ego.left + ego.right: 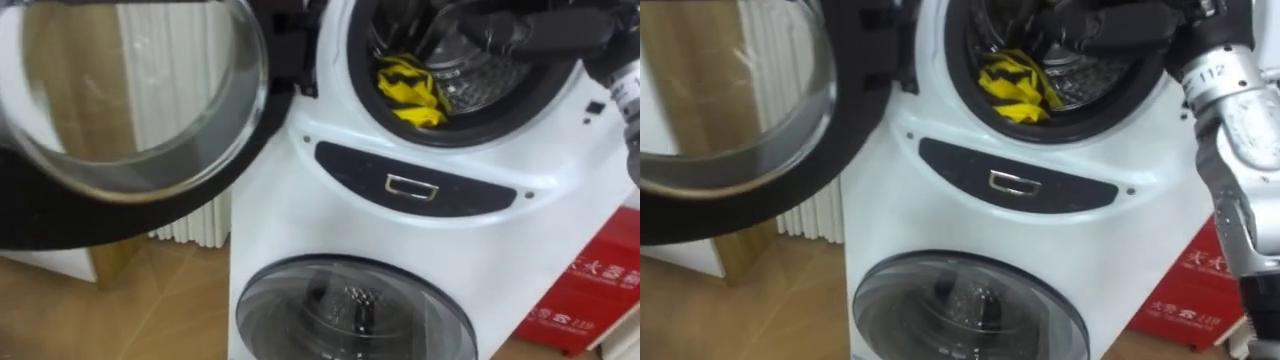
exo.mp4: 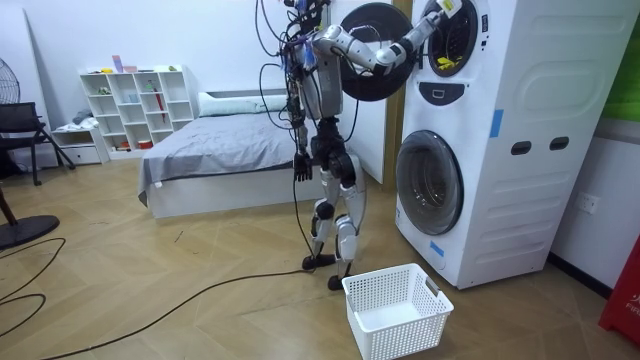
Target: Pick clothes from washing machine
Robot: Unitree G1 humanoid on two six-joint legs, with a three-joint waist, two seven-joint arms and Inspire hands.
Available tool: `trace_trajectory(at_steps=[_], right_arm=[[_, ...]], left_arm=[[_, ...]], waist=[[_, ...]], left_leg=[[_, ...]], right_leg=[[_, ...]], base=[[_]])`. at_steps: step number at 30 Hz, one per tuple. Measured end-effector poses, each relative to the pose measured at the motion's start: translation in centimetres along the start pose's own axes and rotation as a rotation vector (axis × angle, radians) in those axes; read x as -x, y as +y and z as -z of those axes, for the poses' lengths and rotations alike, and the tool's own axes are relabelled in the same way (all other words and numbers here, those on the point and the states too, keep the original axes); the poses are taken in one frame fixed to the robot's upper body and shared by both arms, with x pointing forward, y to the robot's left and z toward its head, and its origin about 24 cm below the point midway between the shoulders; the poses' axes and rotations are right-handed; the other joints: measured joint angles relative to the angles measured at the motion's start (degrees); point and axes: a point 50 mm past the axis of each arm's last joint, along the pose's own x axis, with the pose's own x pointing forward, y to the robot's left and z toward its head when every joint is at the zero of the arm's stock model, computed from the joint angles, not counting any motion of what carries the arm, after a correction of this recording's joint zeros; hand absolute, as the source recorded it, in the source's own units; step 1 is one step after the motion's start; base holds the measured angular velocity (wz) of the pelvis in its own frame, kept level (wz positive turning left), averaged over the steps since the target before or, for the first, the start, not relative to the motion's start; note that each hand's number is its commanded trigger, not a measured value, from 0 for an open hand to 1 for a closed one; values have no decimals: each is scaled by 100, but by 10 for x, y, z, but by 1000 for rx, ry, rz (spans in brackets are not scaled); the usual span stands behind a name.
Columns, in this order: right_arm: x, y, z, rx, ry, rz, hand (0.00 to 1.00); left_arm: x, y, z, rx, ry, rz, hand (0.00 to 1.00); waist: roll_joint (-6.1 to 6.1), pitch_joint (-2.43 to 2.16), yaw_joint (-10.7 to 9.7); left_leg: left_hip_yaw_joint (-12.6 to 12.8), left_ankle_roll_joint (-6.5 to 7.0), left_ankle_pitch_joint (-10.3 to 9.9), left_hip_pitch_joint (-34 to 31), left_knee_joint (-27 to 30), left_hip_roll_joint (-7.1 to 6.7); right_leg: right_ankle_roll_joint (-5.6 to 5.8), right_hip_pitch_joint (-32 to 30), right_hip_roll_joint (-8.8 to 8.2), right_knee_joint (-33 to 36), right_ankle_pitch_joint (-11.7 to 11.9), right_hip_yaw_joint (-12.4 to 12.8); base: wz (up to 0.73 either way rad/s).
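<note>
Right hand (image 1: 485,32) reaches into the upper drum (image 1: 500,85) of the white stacked washing machine (image 1: 300,200) at the frame's upper right — it is open and grips nothing — with the crumpled yellow-and-black cloth (image 1: 410,88) lying just below it inside, so nothing is out yet.

Right hand (image 1: 1090,28) inside the upper drum (image 1: 1102,82), just above the yellow-black cloth (image 1: 1015,85); door (image 1: 735,100) hangs open.
</note>
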Motion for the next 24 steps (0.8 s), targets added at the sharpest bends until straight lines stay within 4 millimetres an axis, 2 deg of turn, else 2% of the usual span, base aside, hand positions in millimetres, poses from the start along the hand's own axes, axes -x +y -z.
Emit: trace_trajectory(at_steps=[5,14,17,21,24], right_arm=[[-1,-1,2,127,19,16,0],[-5,10,3,341,24,4,0],[-5,16,3,404,23,8,0],[-5,25,5,507,15,8,0],[-2,29,4,596,9,9,0]], left_arm=[[0,3,-3,-3,0,15,0],[0,0,-7,-17,-14,47,0],[0,-2,-9,-32,-23,61,0],[0,-4,-11,-47,-38,67,0],[0,-4,-16,-47,-49,68,0]], waist=[[-3,-4,102],[-53,-5,115],[-64,-7,119],[-60,-9,248],[-46,-13,255]], left_leg=[[-81,-28,33,-93,73,-5],[-106,-118,97,-110,71,-23],[-65,-126,101,-97,68,-10],[91,-143,103,8,-28,43],[88,-158,100,7,-42,62]], right_leg=[[-47,-41,-1,9,33,-54],[-80,-76,12,62,56,-90],[-85,-79,20,82,53,-91],[-105,-81,85,77,59,53],[-126,-83,122,-5,84,73]], base=[[6],[0],[-3],[-21],[-3]])
